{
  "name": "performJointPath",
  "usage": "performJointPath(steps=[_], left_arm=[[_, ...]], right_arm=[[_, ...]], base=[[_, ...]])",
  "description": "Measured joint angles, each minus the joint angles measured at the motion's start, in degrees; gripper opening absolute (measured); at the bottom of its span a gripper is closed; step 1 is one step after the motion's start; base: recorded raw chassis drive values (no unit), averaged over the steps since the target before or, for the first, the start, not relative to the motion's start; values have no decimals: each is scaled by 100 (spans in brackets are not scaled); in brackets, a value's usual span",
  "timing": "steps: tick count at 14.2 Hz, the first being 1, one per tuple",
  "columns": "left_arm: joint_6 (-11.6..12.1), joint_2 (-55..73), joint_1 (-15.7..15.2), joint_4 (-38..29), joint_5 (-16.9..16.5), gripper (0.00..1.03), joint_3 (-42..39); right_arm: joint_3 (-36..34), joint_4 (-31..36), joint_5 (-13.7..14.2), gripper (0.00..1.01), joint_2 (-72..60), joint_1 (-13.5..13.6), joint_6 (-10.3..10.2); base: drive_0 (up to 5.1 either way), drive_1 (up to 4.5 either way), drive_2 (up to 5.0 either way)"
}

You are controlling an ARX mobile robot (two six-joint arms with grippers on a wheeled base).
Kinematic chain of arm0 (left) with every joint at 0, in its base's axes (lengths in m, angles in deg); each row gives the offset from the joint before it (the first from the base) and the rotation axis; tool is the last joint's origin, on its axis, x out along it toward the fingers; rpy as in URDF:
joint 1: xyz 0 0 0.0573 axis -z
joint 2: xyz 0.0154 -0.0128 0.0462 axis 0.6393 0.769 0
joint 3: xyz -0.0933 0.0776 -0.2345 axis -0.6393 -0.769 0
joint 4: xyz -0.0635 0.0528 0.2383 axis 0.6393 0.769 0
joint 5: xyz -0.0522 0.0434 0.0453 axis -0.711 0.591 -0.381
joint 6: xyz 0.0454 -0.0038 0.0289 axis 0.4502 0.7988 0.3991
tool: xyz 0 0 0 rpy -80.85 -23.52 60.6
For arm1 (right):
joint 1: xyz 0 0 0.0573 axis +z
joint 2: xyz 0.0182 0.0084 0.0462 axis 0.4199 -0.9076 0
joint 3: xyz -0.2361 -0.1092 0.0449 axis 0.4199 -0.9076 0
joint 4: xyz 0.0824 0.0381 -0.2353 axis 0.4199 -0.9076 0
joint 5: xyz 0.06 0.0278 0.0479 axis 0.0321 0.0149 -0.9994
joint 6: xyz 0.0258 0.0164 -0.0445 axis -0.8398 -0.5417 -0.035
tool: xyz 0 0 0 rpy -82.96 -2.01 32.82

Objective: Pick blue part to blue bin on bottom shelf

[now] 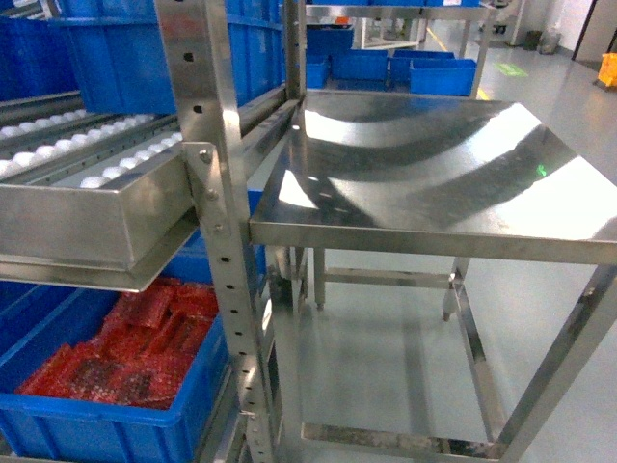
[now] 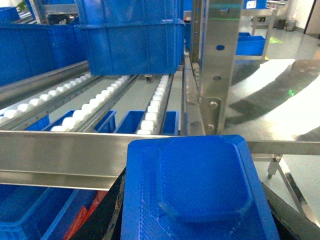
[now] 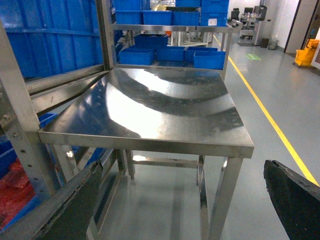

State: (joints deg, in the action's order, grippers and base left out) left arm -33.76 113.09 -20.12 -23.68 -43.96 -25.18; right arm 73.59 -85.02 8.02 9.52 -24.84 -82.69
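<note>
A flat blue part (image 2: 197, 190) with a raised octagonal face fills the lower middle of the left wrist view. My left gripper (image 2: 197, 215) is shut on it, and dark fingers (image 2: 107, 222) show on either side. It hangs in front of the rack's steel rail (image 2: 60, 155). Below, on the rack's bottom shelf, sits a blue bin (image 1: 96, 424) holding red packets (image 1: 145, 347); the same blue bin (image 2: 30, 215) shows at lower left. My right gripper (image 3: 185, 200) stands open, empty, before the steel table (image 3: 150, 140). Neither gripper shows in the head view.
A roller level (image 1: 87, 164) with white wheels carries big blue bins (image 2: 130, 40) above. A perforated upright (image 1: 222, 241) stands between rack and table. More blue bins (image 3: 170, 52) lie behind the table. Grey floor (image 3: 270, 100) with a yellow line runs to the right.
</note>
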Motion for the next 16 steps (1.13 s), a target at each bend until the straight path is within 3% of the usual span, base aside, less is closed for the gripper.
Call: performJointPath(steps=[6,16], left_arm=[[0,0,-4,-15,7,44,0],[0,0,-4,-9,7,44,0]], right_arm=[[0,31,0,98,0,0,-2],[0,15,-2,98,0,0,-2]], base=[[-458,386,125],[-498,247,247]])
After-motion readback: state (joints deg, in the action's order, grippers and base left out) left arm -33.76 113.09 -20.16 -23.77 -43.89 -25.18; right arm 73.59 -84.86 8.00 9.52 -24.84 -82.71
